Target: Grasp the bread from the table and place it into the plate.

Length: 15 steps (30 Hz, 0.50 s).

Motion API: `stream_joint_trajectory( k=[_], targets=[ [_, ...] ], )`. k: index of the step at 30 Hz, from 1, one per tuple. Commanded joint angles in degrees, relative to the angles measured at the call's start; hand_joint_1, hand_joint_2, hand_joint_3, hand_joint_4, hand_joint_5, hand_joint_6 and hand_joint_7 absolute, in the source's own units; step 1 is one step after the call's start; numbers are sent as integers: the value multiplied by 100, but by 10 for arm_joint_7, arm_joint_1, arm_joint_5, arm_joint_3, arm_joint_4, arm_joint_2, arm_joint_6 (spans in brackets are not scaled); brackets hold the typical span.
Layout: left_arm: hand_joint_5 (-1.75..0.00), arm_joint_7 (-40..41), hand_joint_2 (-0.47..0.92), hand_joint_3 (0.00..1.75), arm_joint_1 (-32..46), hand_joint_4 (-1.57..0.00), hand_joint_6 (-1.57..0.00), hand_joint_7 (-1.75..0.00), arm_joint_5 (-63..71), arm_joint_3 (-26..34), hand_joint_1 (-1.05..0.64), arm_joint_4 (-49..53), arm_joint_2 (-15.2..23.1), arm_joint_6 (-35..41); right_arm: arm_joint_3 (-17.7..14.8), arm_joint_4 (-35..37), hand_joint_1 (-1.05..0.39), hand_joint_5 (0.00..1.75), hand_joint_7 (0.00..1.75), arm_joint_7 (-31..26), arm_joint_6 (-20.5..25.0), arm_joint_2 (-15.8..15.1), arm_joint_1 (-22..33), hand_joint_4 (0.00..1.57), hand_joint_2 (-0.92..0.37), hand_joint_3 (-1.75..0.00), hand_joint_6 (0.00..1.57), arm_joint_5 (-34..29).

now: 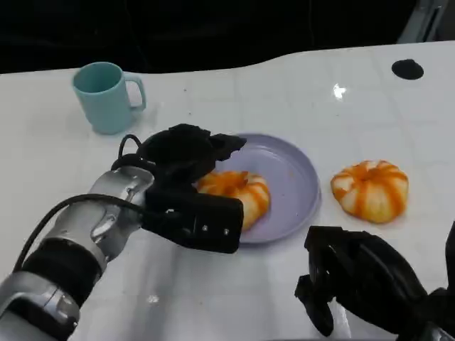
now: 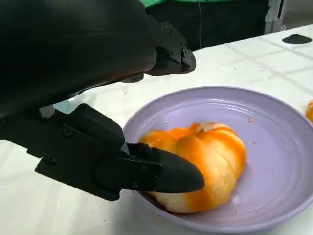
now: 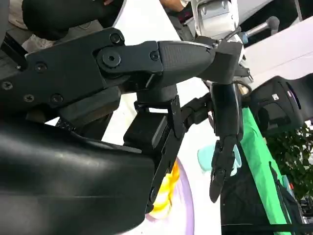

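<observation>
An orange-striped bread roll (image 1: 238,193) (image 2: 205,161) lies in the lilac plate (image 1: 293,177) (image 2: 276,142), on its left half. My left hand (image 1: 178,167) (image 2: 73,49) is around the roll. The thumb (image 2: 161,176) touches the roll's near side, while the other fingers (image 2: 168,54) are raised clear above it. A second striped roll (image 1: 370,188) sits on the table right of the plate. My right hand (image 1: 355,280) (image 3: 146,98) hovers low at the front right, fingers closed and holding nothing.
A teal mug (image 1: 106,96) stands at the back left, behind my left hand. A small black disc (image 1: 407,69) (image 2: 297,38) lies at the far right. The table's far edge runs just behind the mug and the disc.
</observation>
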Motion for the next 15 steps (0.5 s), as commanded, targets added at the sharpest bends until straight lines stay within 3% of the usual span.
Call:
stream_joint_trajectory(
  k=[1, 7, 9, 11, 12, 13, 14, 15],
  targets=[
    [-23, -11, 92, 41, 10, -1, -16, -1, -27, 17, -91, -40, 25, -15, -4, -1, -93, 161, 153, -4, -7, -1, -3, 128, -92, -34, 111, -2],
    [-37, -26, 92, 34, 86, -11, -24, -5, -129, 80, -79, -126, 39, -49, -5, -4, -93, 162, 153, -5, -9, -3, 0, 129, -92, -35, 111, -4],
    [-52, -46, 92, 29, 125, -22, -37, -10, -200, 116, -71, -161, 32, -56, -6, -5, -93, 162, 153, -6, -7, -3, -1, 129, -92, -36, 111, -5],
    [-73, -67, 92, 28, 159, -23, -47, -13, -263, 144, -66, -191, 24, -59, -6, -5, -93, 162, 154, -7, -5, -3, -2, 129, -92, -36, 111, -5],
    [-93, -85, 92, 26, 180, -31, -58, -20, -307, 161, -62, -213, 16, -53, -6, -5, -93, 162, 154, -8, -4, -3, -3, 128, -92, -36, 110, -5],
    [-111, -102, 92, 24, 203, -34, -60, -37, -351, 177, -58, -235, 10, -50, -5, -5, -93, 162, 154, -8, -4, -3, -4, 128, -92, -35, 110, -5],
    [-135, -115, 92, 26, 219, -40, -56, -75, -380, 188, -57, -251, 6, -46, -5, -4, -93, 163, 154, -7, -4, -3, -5, 128, -92, -35, 110, -5],
    [-147, -130, 92, 27, 241, -43, -54, -95, -415, 199, -56, -277, 2, -30, -4, -4, -92, 163, 154, -8, -4, -3, -5, 128, -92, -35, 110, -7]
  ],
)
